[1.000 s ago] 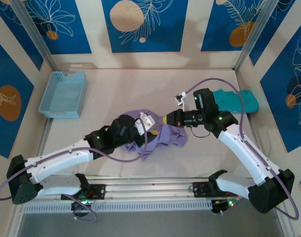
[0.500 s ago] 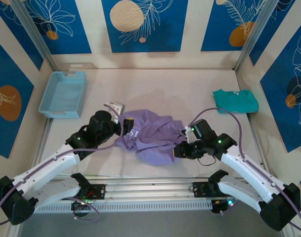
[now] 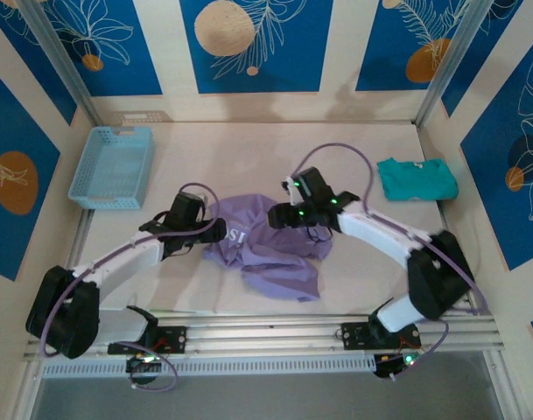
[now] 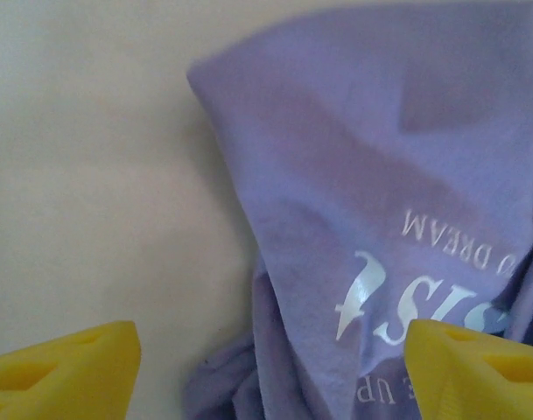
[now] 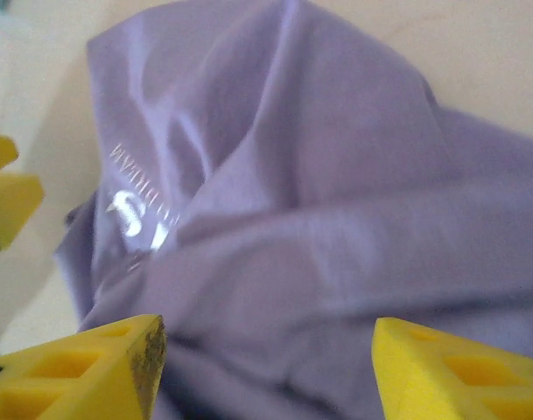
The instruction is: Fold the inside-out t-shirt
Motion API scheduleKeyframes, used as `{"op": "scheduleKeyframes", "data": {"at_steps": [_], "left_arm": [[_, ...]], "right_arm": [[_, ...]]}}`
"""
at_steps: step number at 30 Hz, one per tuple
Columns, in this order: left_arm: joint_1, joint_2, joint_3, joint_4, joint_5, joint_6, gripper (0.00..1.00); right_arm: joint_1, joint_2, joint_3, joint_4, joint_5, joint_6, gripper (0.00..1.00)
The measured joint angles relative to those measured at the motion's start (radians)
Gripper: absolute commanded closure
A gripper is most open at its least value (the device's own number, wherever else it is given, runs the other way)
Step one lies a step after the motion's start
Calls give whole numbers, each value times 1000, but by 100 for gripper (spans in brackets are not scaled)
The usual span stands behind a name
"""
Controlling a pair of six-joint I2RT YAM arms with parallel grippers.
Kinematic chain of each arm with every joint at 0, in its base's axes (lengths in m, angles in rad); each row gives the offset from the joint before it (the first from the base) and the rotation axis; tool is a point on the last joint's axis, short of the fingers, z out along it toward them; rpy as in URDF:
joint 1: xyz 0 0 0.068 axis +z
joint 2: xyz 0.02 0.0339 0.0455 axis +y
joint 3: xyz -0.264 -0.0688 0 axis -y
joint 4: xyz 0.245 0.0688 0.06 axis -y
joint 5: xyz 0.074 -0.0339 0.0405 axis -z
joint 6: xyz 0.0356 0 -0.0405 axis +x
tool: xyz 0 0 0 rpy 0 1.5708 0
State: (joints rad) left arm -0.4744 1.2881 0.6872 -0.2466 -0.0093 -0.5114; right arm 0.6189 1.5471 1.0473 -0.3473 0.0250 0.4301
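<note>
A blue basket [image 3: 111, 166] is sitting upper left. In the middle, the left gripper [image 3: 211, 231] is hovering, fingers [image 4: 65, 367] spread wide, at the left edge of the crumpled purple t-shirt [image 3: 279, 258]. The right gripper [image 3: 277, 216], equally wide, is hanging over its top. A teal shirt [image 3: 417, 178] is lying far right.

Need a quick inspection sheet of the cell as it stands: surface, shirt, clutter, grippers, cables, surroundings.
Surface: pale table, no stains seen.
Job's things: purple t-shirt crumpled near the front, unfolded, white lettering showing.
Clutter: teal shirt far right; light blue basket far left; both apart from the t-shirt.
Grippers: left gripper and right gripper both open, over the t-shirt.
Cables: purple cables loop off both arms; no snag seen.
Surroundings: blue patterned wall panels, metal posts.
</note>
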Motion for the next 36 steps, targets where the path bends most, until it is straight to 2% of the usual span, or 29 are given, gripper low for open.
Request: {"op": "scheduleKeyframes", "data": {"at_steps": [4, 7, 12, 14, 15, 18, 22, 27, 30, 31, 33, 36], "left_arm": [[0, 58, -42, 38, 46, -34, 30], [0, 85, -78, 72, 68, -55, 43], [2, 132, -105, 158, 113, -82, 80], [2, 154, -105, 199, 141, -84, 100], [5, 161, -105, 216, 153, -84, 100], [22, 153, -100, 241, 172, -77, 100], [39, 58, -32, 221, 159, -48, 100], [42, -172, 180, 232, 122, 8, 100], [41, -286, 266, 278, 165, 32, 100], [39, -318, 271, 294, 190, 36, 100], [39, -374, 243, 312, 227, 40, 100], [29, -422, 135, 318, 284, 39, 88]], "right_arm": [[45, 226, 165, 26, 51, -43, 33], [66, 364, 283, 20, 97, -66, 42], [74, 462, 363, 2, 145, -97, 81], [67, 456, 373, -13, 160, -106, 94], [61, 448, 378, -13, 162, -113, 99], [33, 384, 378, -16, 150, -119, 100], [-35, 203, 378, -10, 68, -121, 100], [-150, -121, 348, 50, -33, -124, 100], [-175, -358, 223, 122, -72, -145, 100], [-174, -426, 173, 139, -79, -151, 99], [-177, -580, 24, 185, -69, -158, 91], [-192, -754, -220, 211, -40, -119, 72]]}}
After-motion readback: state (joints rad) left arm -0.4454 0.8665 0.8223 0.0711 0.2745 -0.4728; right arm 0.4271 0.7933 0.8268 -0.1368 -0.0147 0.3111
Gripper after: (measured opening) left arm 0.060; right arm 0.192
